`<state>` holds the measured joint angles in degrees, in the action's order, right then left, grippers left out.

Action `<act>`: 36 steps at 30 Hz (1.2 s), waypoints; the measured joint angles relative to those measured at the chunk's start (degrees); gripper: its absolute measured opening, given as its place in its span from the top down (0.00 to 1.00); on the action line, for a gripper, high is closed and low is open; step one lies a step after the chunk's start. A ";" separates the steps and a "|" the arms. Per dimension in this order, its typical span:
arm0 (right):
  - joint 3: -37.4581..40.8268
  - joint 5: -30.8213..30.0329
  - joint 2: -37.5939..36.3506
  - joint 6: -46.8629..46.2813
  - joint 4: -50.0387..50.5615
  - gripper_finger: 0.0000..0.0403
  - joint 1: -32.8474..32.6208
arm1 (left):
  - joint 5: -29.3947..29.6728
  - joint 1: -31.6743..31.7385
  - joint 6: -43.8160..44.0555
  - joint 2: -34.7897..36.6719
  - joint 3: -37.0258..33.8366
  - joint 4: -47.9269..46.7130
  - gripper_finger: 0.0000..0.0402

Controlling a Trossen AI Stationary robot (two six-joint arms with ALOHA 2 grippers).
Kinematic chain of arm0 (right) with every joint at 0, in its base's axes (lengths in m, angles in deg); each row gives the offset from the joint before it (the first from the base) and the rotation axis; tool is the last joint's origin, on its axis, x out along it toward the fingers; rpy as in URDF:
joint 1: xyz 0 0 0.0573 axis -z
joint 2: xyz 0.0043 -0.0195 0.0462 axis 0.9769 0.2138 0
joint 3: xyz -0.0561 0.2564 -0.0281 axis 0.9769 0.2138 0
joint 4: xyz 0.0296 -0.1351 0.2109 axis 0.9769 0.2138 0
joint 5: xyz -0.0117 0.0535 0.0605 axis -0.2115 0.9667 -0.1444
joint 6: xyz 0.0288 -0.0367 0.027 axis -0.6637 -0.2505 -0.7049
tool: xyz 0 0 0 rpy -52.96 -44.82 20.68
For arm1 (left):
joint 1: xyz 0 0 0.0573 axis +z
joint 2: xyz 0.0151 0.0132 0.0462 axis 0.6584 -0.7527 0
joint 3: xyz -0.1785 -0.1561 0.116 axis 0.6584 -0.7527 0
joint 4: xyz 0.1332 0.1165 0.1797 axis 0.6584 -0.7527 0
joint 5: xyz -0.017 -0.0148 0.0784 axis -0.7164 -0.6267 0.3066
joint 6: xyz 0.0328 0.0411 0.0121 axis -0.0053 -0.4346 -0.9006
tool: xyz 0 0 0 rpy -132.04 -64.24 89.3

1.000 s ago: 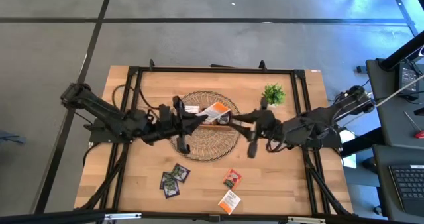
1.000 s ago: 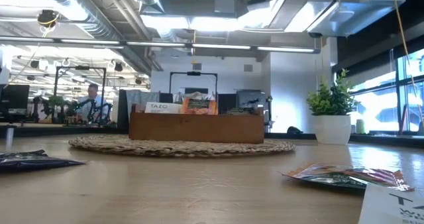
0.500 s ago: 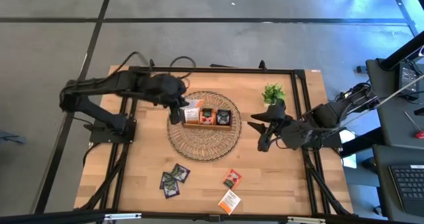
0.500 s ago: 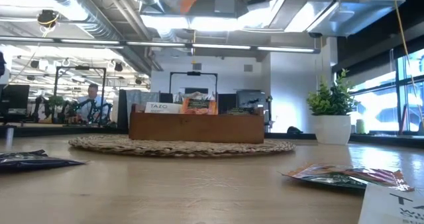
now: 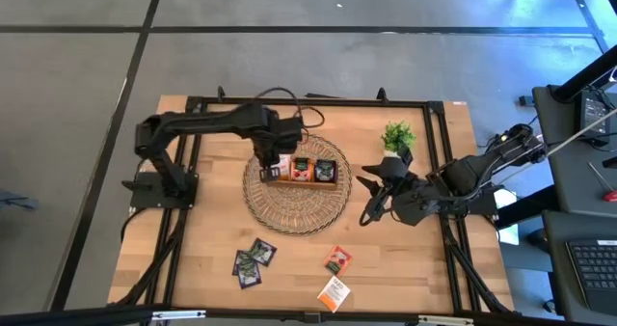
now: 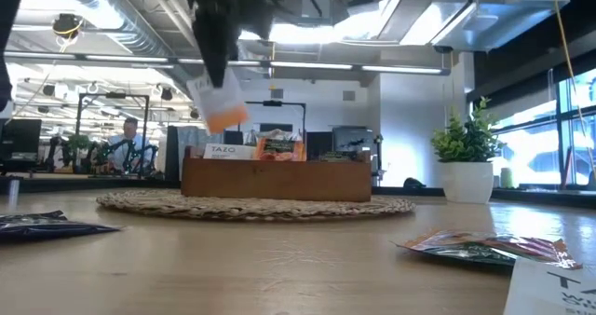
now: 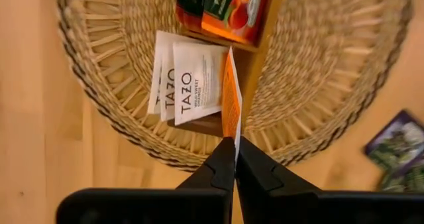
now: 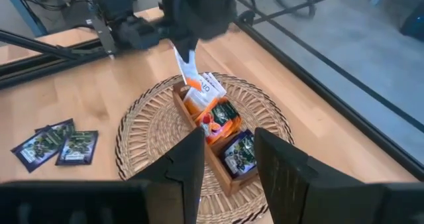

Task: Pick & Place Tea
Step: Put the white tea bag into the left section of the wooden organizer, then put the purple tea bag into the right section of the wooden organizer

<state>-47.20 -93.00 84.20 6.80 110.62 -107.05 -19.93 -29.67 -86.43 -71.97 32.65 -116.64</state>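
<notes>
A white-and-orange tea sachet (image 6: 216,105) hangs from my left gripper (image 7: 235,163), which is shut on it above the left end of the brown wooden tray (image 5: 333,182). The tray stands on a round woven mat (image 5: 296,208). White sachets (image 7: 189,81) fill its left compartment, orange ones (image 5: 302,168) the middle, dark ones (image 5: 326,169) the right. My right gripper (image 8: 225,164) stands open to the right of the mat, aimed at the tray, with nothing between its fingers. My left gripper pinches the sachet's upper edge (image 7: 233,139) between its two fingertips, from above, pointing down. The sachet (image 8: 189,71) hangs below the fingers, slightly tilted, orange part lowest. It is clear of the tray and of the sachets in it.
Loose sachets lie near the table's front: dark ones (image 5: 253,260), a red one (image 5: 337,259) and an orange-white one (image 5: 334,292). A small potted plant (image 5: 397,135) stands behind my right gripper. Bare wood lies to the left of the mat.
My left gripper has swung out over the tray's left end, tipped from nearly level to pointing down, and come down. It has stayed shut on the sachet, which now hangs just above the tray. My right gripper has drawn back from the tray toward the table's right edge.
</notes>
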 joint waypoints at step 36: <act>0.00 0.44 2.44 0.05 3.92 0.67 0.03 | 8.44 -1.40 -7.32 -9.06 1.65 -1.19 0.68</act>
<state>-47.20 -92.56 86.64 6.85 114.54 -107.03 -11.49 -31.07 -93.75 -81.03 34.30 -117.83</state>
